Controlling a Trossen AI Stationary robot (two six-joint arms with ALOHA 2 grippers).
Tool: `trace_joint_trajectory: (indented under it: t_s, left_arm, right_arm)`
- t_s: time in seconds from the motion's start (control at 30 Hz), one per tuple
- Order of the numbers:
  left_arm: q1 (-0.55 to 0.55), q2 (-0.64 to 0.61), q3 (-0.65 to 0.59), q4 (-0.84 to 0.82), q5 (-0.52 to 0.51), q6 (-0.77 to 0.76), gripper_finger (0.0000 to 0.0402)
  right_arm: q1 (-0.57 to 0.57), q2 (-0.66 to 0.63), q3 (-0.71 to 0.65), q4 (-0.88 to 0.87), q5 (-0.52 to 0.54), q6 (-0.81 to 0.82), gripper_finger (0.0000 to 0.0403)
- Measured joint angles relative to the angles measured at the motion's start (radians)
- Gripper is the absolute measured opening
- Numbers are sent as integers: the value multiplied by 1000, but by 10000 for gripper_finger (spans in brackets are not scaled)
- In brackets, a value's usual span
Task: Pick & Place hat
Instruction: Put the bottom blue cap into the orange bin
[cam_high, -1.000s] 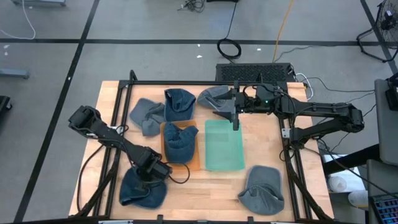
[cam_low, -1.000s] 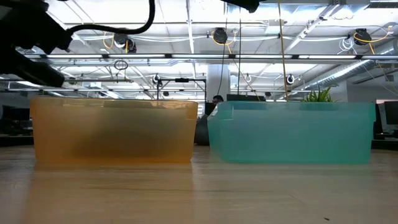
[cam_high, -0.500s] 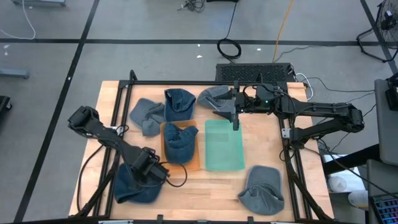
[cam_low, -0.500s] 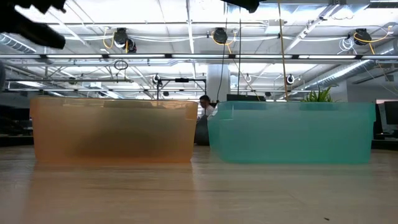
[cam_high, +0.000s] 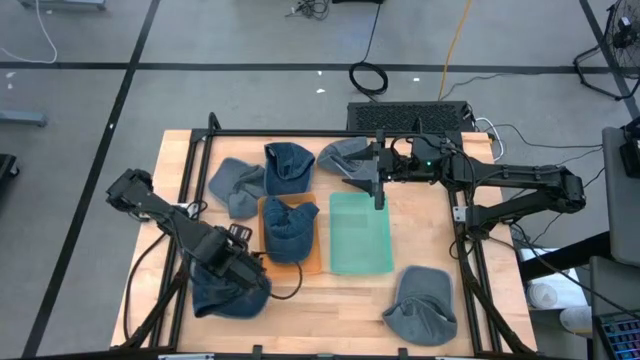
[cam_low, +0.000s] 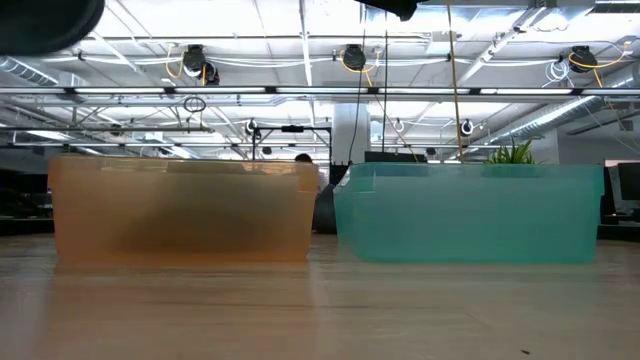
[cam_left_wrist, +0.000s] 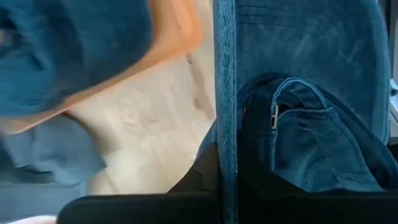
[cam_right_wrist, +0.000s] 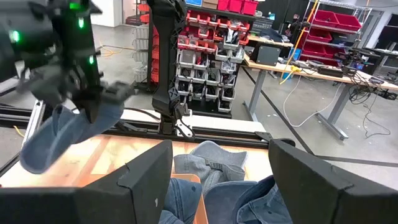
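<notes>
Lifted and carried nearer the orange bin (cam_high: 290, 262) since a second ago: blue hat (cam_high: 230, 287).
Pinched in left gripper (cam_high: 243, 268); right gripper (cam_high: 379, 186) spread wide, empty, hanging at the teal bin's (cam_high: 360, 234) far end.

Bright overhead light; blurred left wrist close-up.

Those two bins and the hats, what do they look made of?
The orange bin and teal bin look like translucent, frosted plastic: light glows through their walls. The hat held by the left gripper looks like soft denim-like cloth, with visible stitching and folds. The table looks like pale wood.
</notes>
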Motion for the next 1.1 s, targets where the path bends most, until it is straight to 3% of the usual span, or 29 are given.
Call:
trace_joint_trajectory:
  t_s: [0.4, 0.7, 1.1]
  left_arm:
    - [2, -163, 125, 4, -231, -2, 10]
    - [3, -280, 125, 1, -416, 51, 10]
    - [-2, -307, 76, 4, -720, 182, 10]
  right_arm:
    - [0, 0, 0, -1, 0, 0, 254]
    - [0, 0, 0, 0, 0, 39, 254]
    - [5, 0, 0, -34, -2, 184, 254]
